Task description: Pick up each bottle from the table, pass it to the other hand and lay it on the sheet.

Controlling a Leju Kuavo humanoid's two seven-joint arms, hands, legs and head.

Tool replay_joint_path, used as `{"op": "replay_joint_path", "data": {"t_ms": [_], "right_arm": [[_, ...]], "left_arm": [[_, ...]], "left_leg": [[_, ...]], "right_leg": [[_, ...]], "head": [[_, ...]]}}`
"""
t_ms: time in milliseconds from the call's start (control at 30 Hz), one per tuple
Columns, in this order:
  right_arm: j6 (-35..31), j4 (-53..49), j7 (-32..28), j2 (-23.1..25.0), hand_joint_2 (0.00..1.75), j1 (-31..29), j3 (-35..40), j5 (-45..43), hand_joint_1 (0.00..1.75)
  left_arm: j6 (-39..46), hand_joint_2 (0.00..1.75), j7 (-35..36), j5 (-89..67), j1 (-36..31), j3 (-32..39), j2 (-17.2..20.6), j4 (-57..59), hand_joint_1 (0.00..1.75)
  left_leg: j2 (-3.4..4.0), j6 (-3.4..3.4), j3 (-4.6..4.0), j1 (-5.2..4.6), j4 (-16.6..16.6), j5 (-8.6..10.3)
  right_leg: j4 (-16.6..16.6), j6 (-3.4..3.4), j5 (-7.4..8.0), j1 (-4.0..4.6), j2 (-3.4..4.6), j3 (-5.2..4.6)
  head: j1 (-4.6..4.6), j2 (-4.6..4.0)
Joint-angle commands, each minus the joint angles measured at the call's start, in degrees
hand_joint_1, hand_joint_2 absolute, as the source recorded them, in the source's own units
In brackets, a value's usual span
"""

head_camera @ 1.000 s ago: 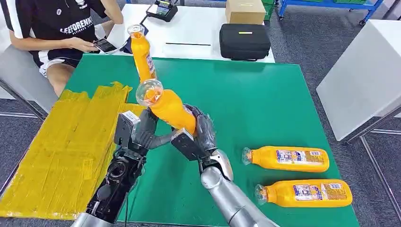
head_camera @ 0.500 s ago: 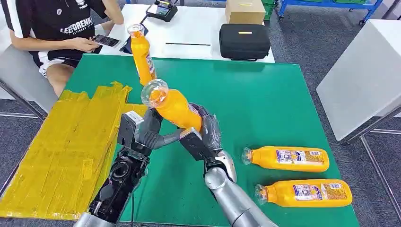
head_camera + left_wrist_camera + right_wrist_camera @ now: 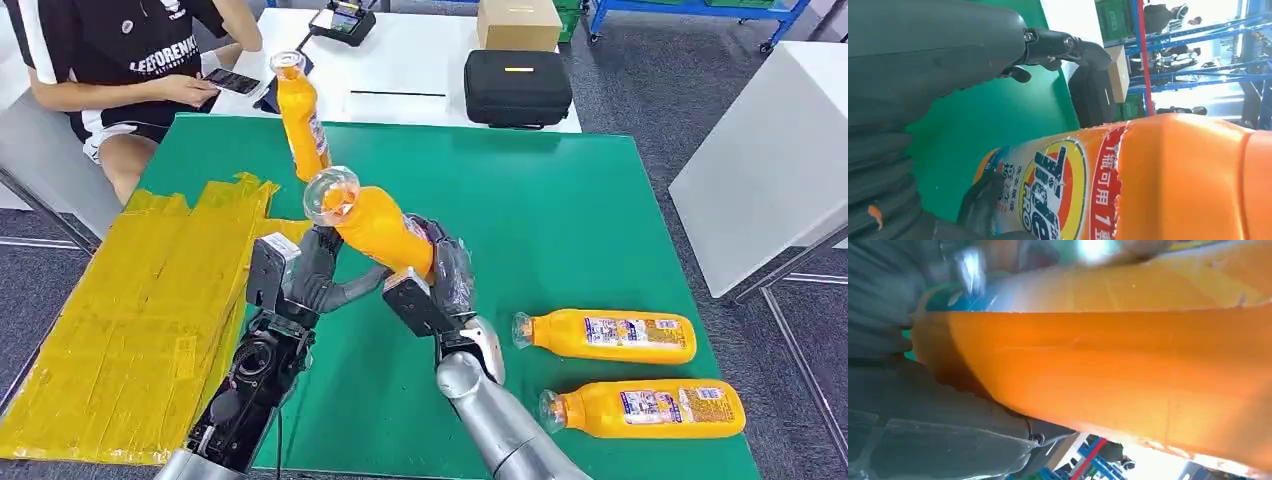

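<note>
Right hand (image 3: 432, 275) grips the lower body of an orange bottle (image 3: 375, 228), held tilted above the middle of the green table (image 3: 560, 230), clear cap toward the far left. Left hand (image 3: 312, 278) sits just beside it, fingers apart, thumb reaching under the bottle; contact unclear. Yellow sheet (image 3: 130, 310) covers the left edge. Two bottles (image 3: 610, 335) (image 3: 650, 408) lie near the right front corner; another (image 3: 300, 115) stands at the far edge.

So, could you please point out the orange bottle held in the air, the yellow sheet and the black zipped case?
orange held bottle (image 3: 375, 228), head view, its body.
yellow sheet (image 3: 130, 310), head view, bare middle.
black zipped case (image 3: 517, 87), head view, its top.
</note>
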Motion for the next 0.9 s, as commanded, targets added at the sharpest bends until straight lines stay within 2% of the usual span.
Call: {"op": "replay_joint_path", "data": {"t_ms": [33,433,900], "right_arm": [[0.07,5.99,1.27,0.78,1.75,-2.77,2.02,2.45,1.75],[-0.10,6.16,1.40,0.87,1.75,-2.77,2.08,2.57,1.75],[3.34,13.50,3.64,3.44,1.75,-4.14,8.92,8.91,1.75]], "left_arm": [[-0.18,1.75,0.57,-0.22,-2.07,0.74,0.74,2.44,0.00],[-0.20,1.75,0.58,-0.22,-2.04,0.74,0.76,2.38,0.00],[-1.54,1.75,0.29,0.84,-3.56,0.60,0.31,5.10,0.00]], "left_leg": [[0.13,-0.16,0.34,0.03,0.00,-0.15],[0.07,-0.12,0.26,0.01,0.00,-0.12],[0.08,-0.14,0.33,0.06,-0.01,-0.16]], "right_leg": [[0.02,-0.15,-0.13,0.05,0.01,0.29],[0.01,-0.11,-0.11,0.03,-0.03,0.24],[0.00,-0.14,-0.14,0.07,-0.03,0.30]], "head": [[0.00,0.00],[-0.02,0.00],[-0.02,0.00]]}}
